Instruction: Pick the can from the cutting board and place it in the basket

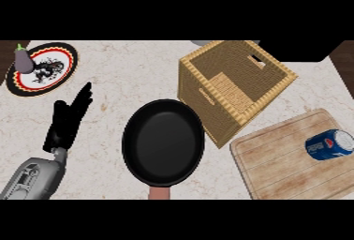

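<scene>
Blue cylindrical soda can (329, 145) is standing untouched on the pale wooden cutting board (290, 166), right of frame.
Left hand (69, 123) is resting straight-fingered; grasping with the right hand, then reaching the square woven wicker basket (207, 101), likely comes next.

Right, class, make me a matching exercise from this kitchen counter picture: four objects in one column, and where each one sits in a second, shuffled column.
Objects:
1. can
2. eggplant
3. frying pan
4. basket

Places:
A. on the patterned plate, far left
B. middle of the counter, handle toward the near edge
C. standing on the cutting board, at the right
D. behind the cutting board, right of centre

Pairs: 1-C, 2-A, 3-B, 4-D
</scene>
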